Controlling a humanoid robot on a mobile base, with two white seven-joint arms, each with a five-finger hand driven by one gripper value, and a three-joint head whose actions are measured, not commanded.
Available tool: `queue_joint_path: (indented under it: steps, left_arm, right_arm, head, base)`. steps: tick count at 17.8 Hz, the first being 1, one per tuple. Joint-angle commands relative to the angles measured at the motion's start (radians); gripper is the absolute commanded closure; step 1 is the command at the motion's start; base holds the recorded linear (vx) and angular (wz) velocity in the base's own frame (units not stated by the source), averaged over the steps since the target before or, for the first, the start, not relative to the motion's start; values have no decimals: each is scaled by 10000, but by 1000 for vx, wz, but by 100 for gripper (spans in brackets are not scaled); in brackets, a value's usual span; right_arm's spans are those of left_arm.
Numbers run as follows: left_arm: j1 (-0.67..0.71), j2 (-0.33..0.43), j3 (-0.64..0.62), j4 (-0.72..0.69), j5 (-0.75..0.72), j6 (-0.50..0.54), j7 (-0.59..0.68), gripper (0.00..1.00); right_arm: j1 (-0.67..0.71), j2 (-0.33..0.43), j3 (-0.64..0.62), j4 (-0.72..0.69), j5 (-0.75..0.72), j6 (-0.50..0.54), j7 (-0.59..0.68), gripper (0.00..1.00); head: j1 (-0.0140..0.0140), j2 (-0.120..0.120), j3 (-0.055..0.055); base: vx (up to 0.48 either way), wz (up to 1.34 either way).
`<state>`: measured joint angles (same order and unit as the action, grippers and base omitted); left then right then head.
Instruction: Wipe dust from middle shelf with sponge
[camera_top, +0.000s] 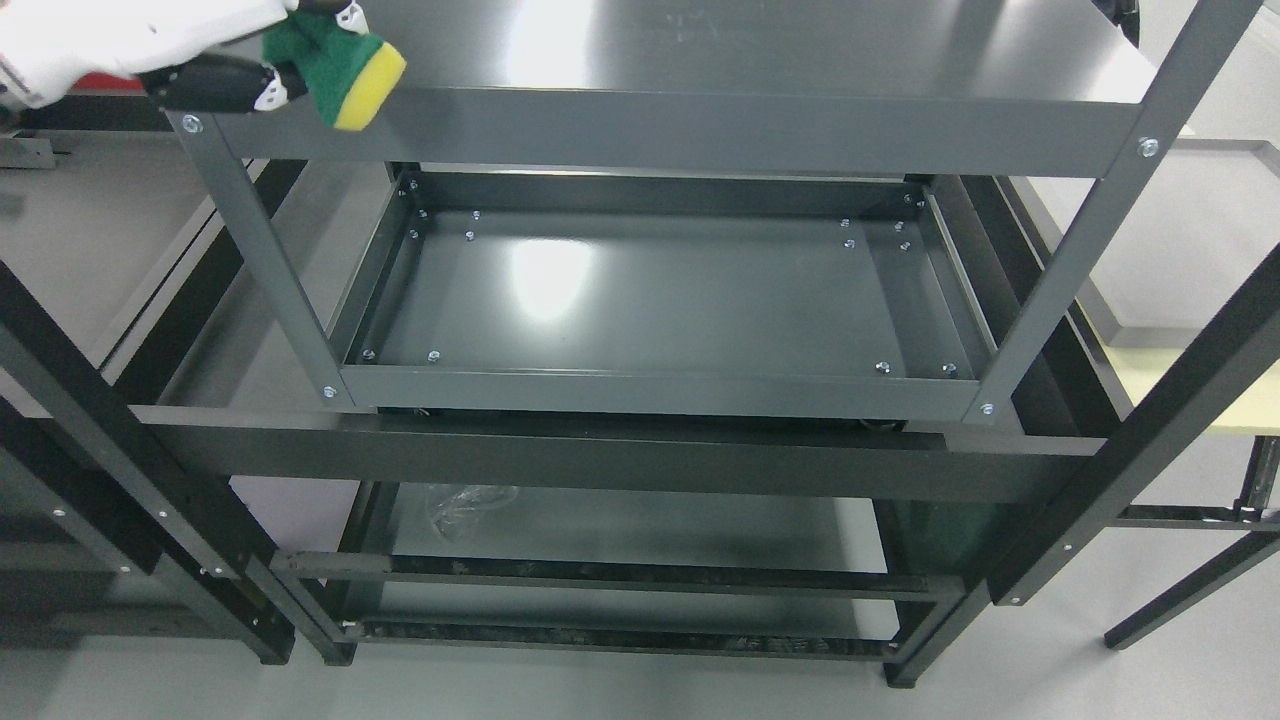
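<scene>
One hand in view, the left hand (215, 75), at the upper left corner, fingers closed around the green-and-yellow sponge (345, 70). Sponge sits at the front left corner of the middle shelf (700, 125); contact with its rail is likely but unclear. Bottom shelf (650, 300) lies below, well apart from the sponge.

Left hand (215, 80) gripping green-yellow sponge (345, 65) at middle shelf's (700, 60) front left corner, bottom shelf (650, 300) below
</scene>
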<state>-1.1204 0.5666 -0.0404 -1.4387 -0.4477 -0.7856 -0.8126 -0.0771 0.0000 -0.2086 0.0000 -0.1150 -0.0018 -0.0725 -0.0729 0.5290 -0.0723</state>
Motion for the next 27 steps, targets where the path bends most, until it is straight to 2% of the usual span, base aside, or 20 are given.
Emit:
queue_joint_path:
  steps: [1,3,4,5,7,8,13,15,19,22,27]
  left_arm:
    - [-531,-3202,-974,75,-2098,2,-4,98]
    - [-531,-5059,-1481,105,-3218,2,-4,98]
    - [-531,-5492,-1741,242,-3831,2,11,98]
    - [-576,-5492,-2169,395,-4323,2,133,99]
    - [-806,-5492,-3929,458,-4420,2,713,100]
    - [-852,-5492,-4287,397,-4420,2,945,100]
    - [-1694,-5492,-4840,397,-4588,2,2017,100]
    - [-2337,-5492,-5347,397,-4634,2,2861,100]
    - [-3904,-5492,-6037,717,-4635,2,3661,100]
    - [-3905,-5492,-6985,857,-4650,2,3800,100]
    - [-3875,-5492,-7267,1607,-4695,2,3800,99]
  right_arm:
    - [4,-175,0,-174,0,723,4,0]
    - [4,-175,0,-174,0,723,4,0]
    - [4,-175,0,-174,0,723,4,0]
    - [4,-175,0,-174,0,723,4,0]
    - [4,-175,0,-174,0,723,4,0]
    - [4,-175,0,-174,0,723,-11,0]
    - [-12,-175,0,-174,0,723,4,0]
    - [4,-175,0,-174,0,723,4,0]
    - [4,-175,0,-174,0,723,4,0]
    - [4,-175,0,-174,0,724,4,0]
    - [-12,-175,0,-174,0,723,4,0]
  head:
    - [0,0,0]
    - [0,0,0]
    - [0,0,0]
    - [0,0,0]
    - [0,0,0]
    - [0,0,0]
    - [0,4,0]
    - [0,8,0]
    - [0,8,0]
    - [0,8,0]
    - [0,8,0]
  base:
    - [0,0]
    - [0,0]
    - [0,0]
    - [0,0]
    - [0,0]
    - [0,0]
    - [3,57]
    - [4,-61]
    - [-18,-15]
    - [-47,8]
    - [-49,0]
